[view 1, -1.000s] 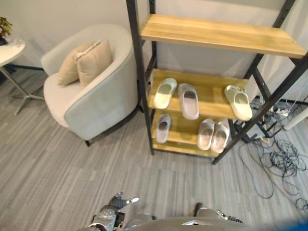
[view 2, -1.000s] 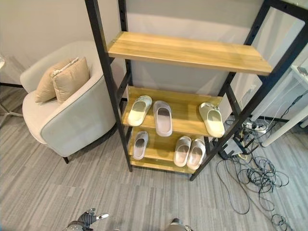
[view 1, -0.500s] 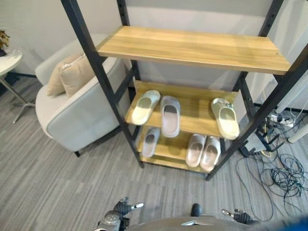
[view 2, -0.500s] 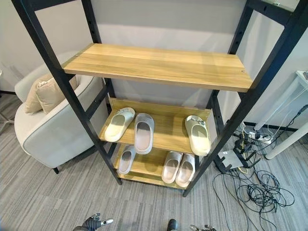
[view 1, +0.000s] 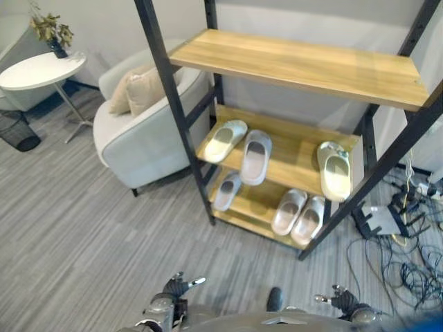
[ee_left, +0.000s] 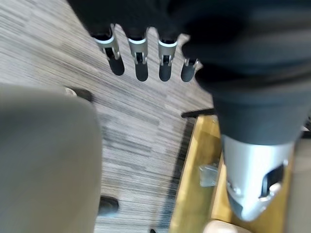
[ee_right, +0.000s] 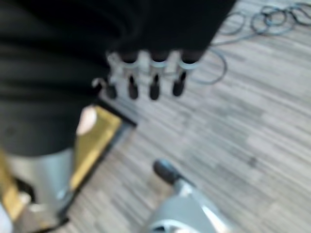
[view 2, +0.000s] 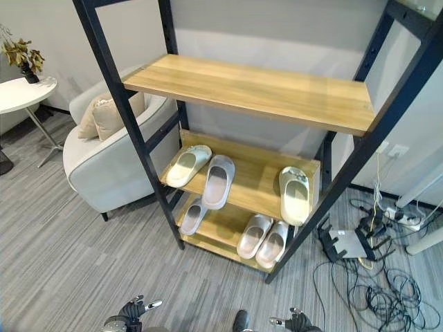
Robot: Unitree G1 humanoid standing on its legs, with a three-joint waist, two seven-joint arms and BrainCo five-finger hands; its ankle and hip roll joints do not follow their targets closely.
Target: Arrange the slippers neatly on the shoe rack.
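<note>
Slippers [view 1: 256, 156] scattered across shoe rack [view 1: 291, 149]; left hand [view 1: 174, 289] and right hand [view 1: 340, 301] low, fingers relaxed, empty.
Risk: reaching arms could strike the black uprights.

Home-like lounge corner: cushioned armchair [view 1: 142, 138], round side table [view 1: 40, 69], wooden shoe rack [view 2: 256, 90], grey plank floor [view 1: 76, 228].

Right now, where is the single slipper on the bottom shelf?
The single slipper lies at the bottom shelf's left end, near the rack's black front post, apart from the pair on the right.
</note>
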